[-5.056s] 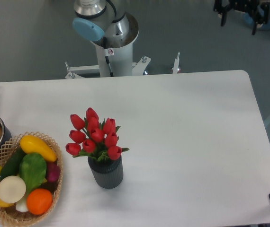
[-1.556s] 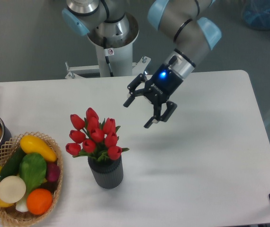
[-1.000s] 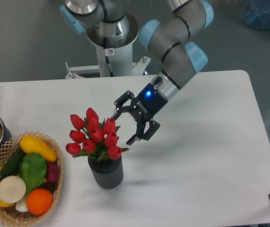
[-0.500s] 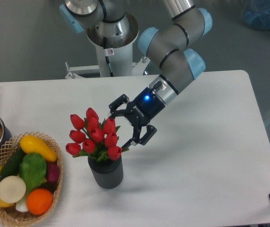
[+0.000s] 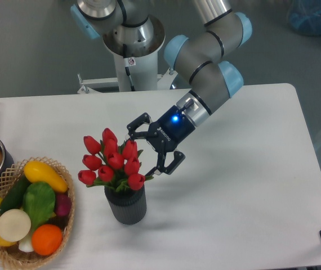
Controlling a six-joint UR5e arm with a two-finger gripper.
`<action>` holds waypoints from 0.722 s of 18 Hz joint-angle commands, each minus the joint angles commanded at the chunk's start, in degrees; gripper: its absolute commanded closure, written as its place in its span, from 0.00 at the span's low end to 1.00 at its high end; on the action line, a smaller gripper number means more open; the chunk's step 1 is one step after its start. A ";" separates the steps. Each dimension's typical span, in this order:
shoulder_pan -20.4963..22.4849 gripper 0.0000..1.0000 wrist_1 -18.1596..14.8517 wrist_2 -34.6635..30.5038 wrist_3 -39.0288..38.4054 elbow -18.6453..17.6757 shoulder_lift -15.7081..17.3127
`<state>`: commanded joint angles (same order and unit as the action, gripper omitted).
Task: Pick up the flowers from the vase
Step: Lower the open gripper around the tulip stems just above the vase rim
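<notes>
The flowers (image 5: 113,162) stood ungrasped in the vase (image 5: 126,205) on the tabletop (image 5: 233,185), the claw (image 5: 150,147) spread apart just beside them, so grasping and lifting remained.

My claw beside the tulips

My gripper (image 5: 147,151) hangs spread wide, just right of the flowers (image 5: 112,160) standing in the vase (image 5: 126,206) below, left of me.

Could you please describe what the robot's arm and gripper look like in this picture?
The arm is made of grey metallic tube segments with light blue caps at the joints. Its gripper is black with two jointed fingers, and a small blue light glows on its body.
</notes>
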<state>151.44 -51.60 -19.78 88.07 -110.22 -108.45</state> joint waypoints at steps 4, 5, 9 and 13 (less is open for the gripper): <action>-0.35 0.00 0.80 0.00 0.00 0.97 -1.06; -0.62 0.00 0.80 0.00 0.00 1.06 -1.15; -1.06 0.00 1.15 0.00 0.09 2.20 -1.76; -1.76 0.00 2.38 -0.26 0.70 2.64 -2.29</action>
<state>149.68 -49.22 -20.04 88.77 -107.58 -110.74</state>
